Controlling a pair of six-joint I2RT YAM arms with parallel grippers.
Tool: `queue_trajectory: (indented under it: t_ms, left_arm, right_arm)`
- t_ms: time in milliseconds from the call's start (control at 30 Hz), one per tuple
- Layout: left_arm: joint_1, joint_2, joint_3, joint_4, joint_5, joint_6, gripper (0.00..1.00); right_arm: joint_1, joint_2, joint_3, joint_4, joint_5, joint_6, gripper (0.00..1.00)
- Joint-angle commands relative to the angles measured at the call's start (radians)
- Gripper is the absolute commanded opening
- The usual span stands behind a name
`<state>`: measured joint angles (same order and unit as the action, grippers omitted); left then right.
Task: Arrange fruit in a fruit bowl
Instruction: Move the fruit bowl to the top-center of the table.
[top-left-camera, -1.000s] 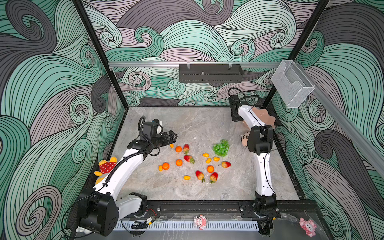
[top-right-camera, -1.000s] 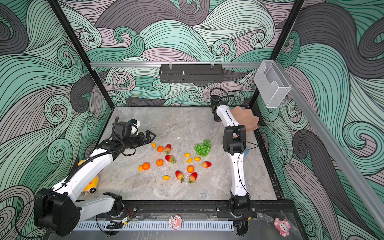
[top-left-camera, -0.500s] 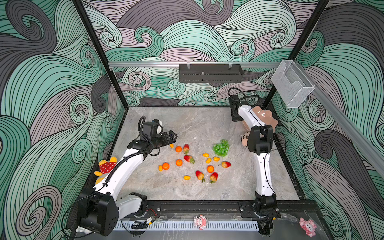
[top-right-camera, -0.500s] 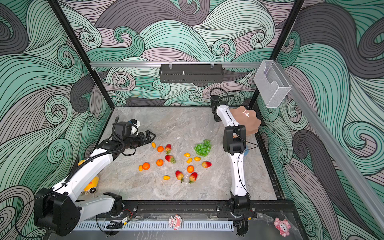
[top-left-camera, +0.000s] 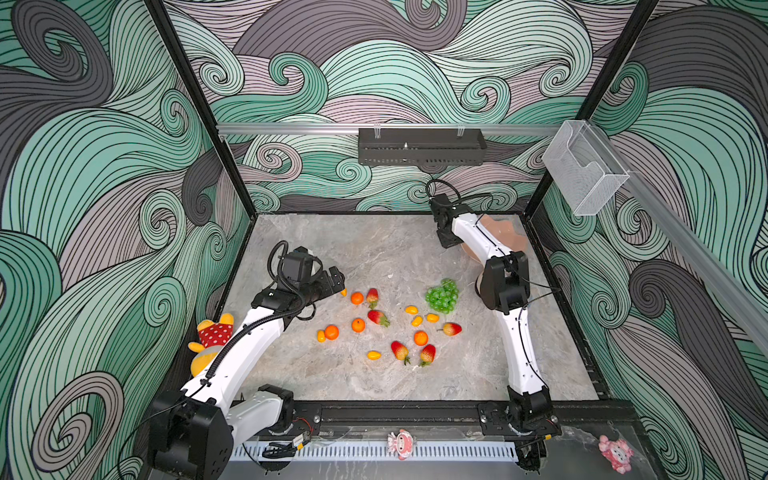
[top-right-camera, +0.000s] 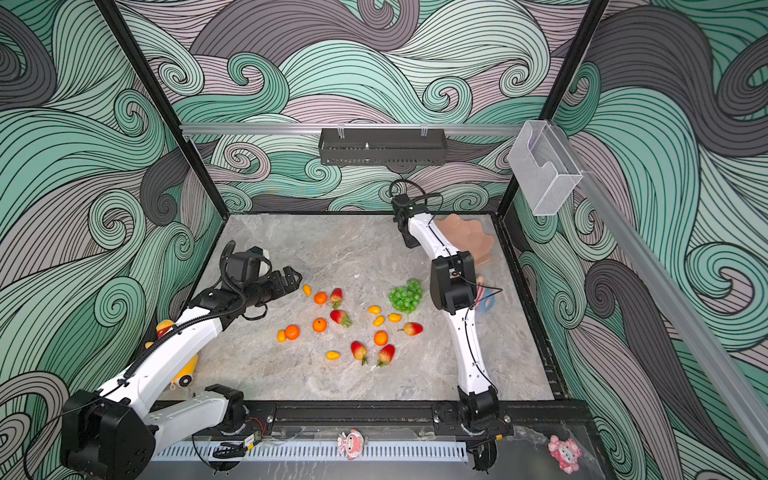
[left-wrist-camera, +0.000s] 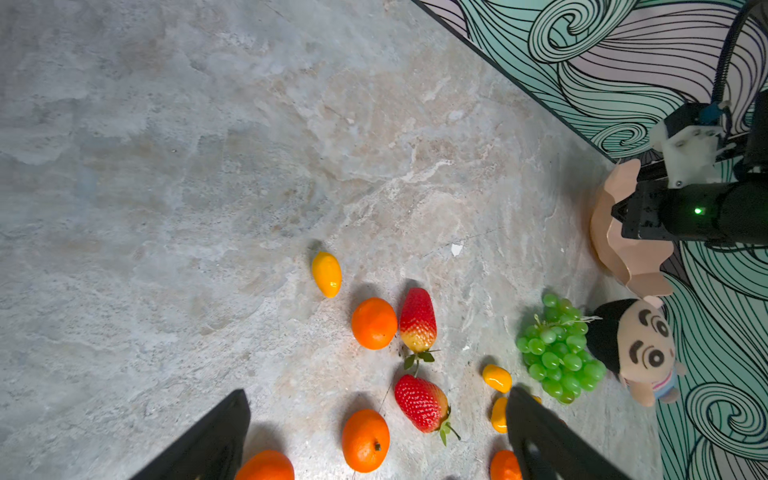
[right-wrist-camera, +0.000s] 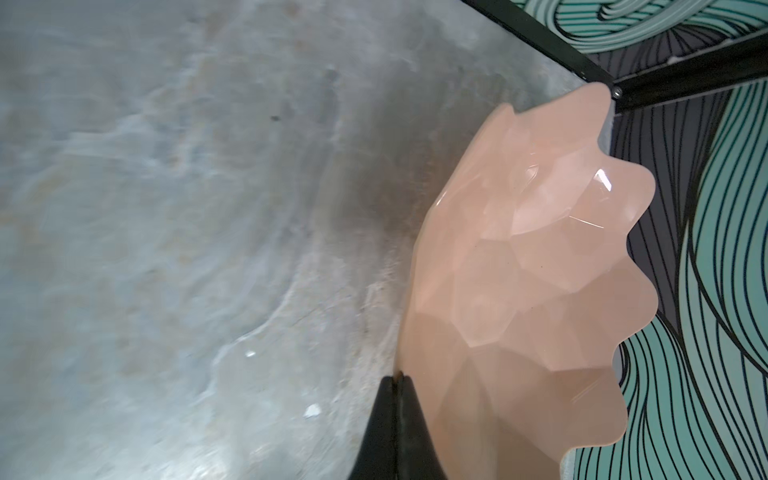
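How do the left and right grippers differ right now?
The left gripper is open and holds nothing; the right gripper is shut on the rim of the fruit bowl. The left gripper hovers by the scattered fruit; the right gripper is at the far right corner, with the bowl tilted. Both have black fingers.

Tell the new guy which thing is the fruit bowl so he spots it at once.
Look to the far right corner of the marble table. There the right gripper pinches the rim of the fruit bowl, which sits tilted. It is the only wide, glossy peach-pink dish with a wavy shell rim; the fruit nearby is small and bright.
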<state>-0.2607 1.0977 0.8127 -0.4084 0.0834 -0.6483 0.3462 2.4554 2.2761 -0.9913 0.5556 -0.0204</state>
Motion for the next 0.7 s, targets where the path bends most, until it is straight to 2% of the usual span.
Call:
queue_trajectory:
  t_ms: [0, 200, 400, 667]
  left_arm:
    - [0.002, -0.044, -0.021, -0.020, -0.063, -0.054, 0.99]
    - [0.003, -0.128, -0.097, -0.021, -0.139, -0.110, 0.99]
    - [0.005, -0.202, -0.132, -0.066, -0.178, -0.114, 0.99]
    - [0.004, -0.304, -0.195, -0.106, -0.177, -0.104, 0.99]
  right_arm:
    - [0.073, -0.050, -0.009, -0.041, -0.020, -0.025, 0.00]
    - [0.210, -0.074, -0.041, -0.051, -0.028, -0.044, 0.00]
    - [0.343, -0.118, -0.101, -0.049, -0.031, -0.054, 0.00]
    - [0.496, -0.157, -0.182, -0.031, -0.038, -0.060, 0.00]
